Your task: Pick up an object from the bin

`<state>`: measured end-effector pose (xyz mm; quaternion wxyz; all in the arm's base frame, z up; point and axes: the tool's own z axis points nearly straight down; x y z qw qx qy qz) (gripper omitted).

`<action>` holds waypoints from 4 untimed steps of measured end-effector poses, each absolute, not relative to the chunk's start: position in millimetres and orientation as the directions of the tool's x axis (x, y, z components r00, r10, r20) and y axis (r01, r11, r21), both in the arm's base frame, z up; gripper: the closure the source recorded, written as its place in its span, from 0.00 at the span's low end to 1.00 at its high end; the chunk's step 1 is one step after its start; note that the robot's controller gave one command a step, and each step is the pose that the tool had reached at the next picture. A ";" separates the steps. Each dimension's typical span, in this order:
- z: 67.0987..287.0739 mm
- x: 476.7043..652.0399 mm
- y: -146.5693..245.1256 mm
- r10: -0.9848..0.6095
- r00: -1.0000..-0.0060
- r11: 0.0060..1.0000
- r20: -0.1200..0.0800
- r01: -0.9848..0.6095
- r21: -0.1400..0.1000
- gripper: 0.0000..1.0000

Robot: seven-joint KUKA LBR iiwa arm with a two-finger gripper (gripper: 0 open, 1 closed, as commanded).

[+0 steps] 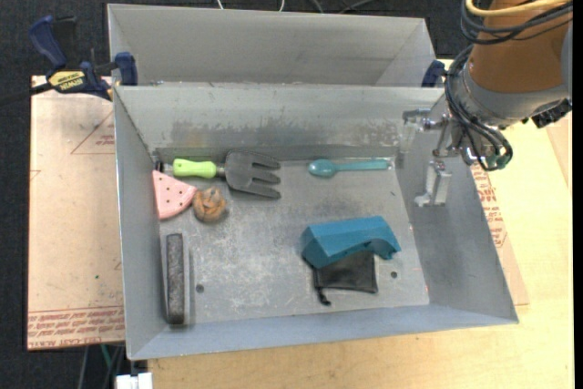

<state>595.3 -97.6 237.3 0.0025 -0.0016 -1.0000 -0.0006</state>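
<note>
One of each in the bin [264, 305], seven total: teal spoon [346, 166], green-handled fork [230, 169], pink wedge [170, 195], brown lump [210, 206], grey bar [173, 278], and a blue block [351, 238] half hiding a black pouch [351, 275]. Gripper [434, 187] hangs by the right wall, centre-right of frame, nearest the spoon. Can't tell if it's open or closed.

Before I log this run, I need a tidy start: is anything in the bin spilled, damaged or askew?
Nothing looks spilled or damaged. The one oddity is a stack: the blue block lies partly over a black thing, right of the bin's centre.
</note>
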 end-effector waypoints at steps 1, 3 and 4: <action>242.3 596.2 -97.1 0.001 -1.000 1.000 -0.002 0.001 0.000 0.00; 123.6 526.0 -82.9 -0.135 -0.991 0.991 -0.011 -0.135 -0.002 0.00; 91.2 511.5 -88.4 -0.276 -0.961 0.961 -0.026 -0.276 -0.009 0.00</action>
